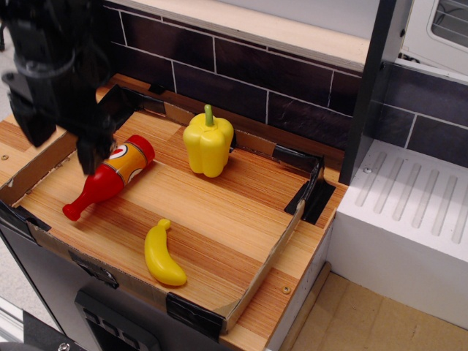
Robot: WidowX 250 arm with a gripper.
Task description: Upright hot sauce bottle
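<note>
The hot sauce bottle [111, 175] is glossy red with an orange label. It lies on its side on the wooden board, cap toward the front left and base toward the back right. My black gripper [62, 145] hangs over the board's left edge, just left of and above the bottle's body. Its jaws are open and empty. One finger [91, 155] is close beside the bottle's labelled part; whether it touches I cannot tell.
A yellow toy pepper [208, 143] stands at the back middle. A yellow banana [162, 256] lies near the front edge. A low cardboard rim [265, 259] surrounds the board. A dark tiled wall [241, 73] is behind, and a white drainer [413, 212] is at the right.
</note>
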